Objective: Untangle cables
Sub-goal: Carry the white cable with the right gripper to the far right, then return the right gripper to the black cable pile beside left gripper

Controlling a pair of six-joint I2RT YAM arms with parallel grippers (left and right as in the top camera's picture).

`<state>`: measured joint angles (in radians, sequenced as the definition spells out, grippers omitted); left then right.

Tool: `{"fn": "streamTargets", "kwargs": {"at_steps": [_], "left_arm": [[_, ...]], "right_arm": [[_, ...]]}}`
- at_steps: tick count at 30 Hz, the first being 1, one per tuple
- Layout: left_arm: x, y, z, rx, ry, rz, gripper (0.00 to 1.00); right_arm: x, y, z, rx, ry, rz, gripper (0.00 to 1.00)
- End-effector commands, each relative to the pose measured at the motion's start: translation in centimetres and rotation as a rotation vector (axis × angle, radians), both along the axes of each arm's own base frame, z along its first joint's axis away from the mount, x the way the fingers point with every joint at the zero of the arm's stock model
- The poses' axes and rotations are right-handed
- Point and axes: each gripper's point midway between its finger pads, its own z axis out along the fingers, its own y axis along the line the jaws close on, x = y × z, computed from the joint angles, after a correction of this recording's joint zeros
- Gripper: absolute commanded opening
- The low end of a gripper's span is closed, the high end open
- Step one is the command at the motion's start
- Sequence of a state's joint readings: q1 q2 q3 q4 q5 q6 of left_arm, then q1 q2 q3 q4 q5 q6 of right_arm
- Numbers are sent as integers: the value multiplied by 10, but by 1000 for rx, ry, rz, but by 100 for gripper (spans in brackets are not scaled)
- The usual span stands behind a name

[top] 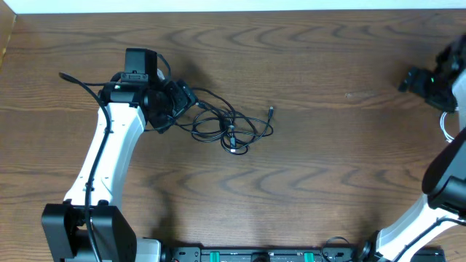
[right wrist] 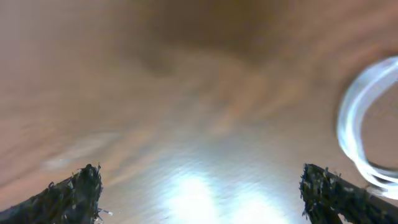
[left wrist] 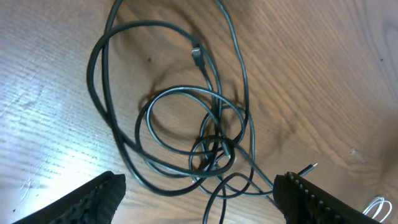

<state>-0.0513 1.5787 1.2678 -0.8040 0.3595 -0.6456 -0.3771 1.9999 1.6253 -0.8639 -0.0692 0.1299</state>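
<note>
Tangle of black cables [top: 229,125], left gripper [left wrist: 199,183] just beside it, jaws apart, right gripper [right wrist: 202,174] well clear of tangle, jaws apart, white cable [right wrist: 347,115] likewise.

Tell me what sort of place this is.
Probably a robotics lab or test bench: a wood-grain table, a white left arm and right arm mounted at its near edge, and a tangle of black cables laid out on it.

Dark brown wood-grain surface [top: 328,167], streaked with long, wavy grain lines. Edged at the far side by a pale white strip [top: 233,6]. Evenly lit, with a bright glare patch [right wrist: 193,186] on the grain.
</note>
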Motion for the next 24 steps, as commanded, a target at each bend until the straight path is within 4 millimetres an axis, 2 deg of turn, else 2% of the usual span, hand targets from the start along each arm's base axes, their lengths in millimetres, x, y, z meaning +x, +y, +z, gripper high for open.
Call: {"fn": "streamTargets", "kwargs": {"at_steps": [1, 3, 7, 18, 24], "left_arm": [[-5, 3, -5, 24, 17, -13, 81], [-6, 3, -6, 25, 25, -13, 81], [-10, 3, -7, 25, 40, -13, 82], [-30, 4, -24, 29, 125, -14, 81], [-28, 4, -35, 6, 129, 56, 78]], "right_arm": [[24, 67, 22, 193, -104, 178, 99], [30, 105, 28, 296, -151, 309, 99], [28, 161, 30, 397, -181, 495, 99], [-4, 288, 8, 399, -114, 868, 99], [-17, 342, 6, 379, -115, 1000, 99]]}}
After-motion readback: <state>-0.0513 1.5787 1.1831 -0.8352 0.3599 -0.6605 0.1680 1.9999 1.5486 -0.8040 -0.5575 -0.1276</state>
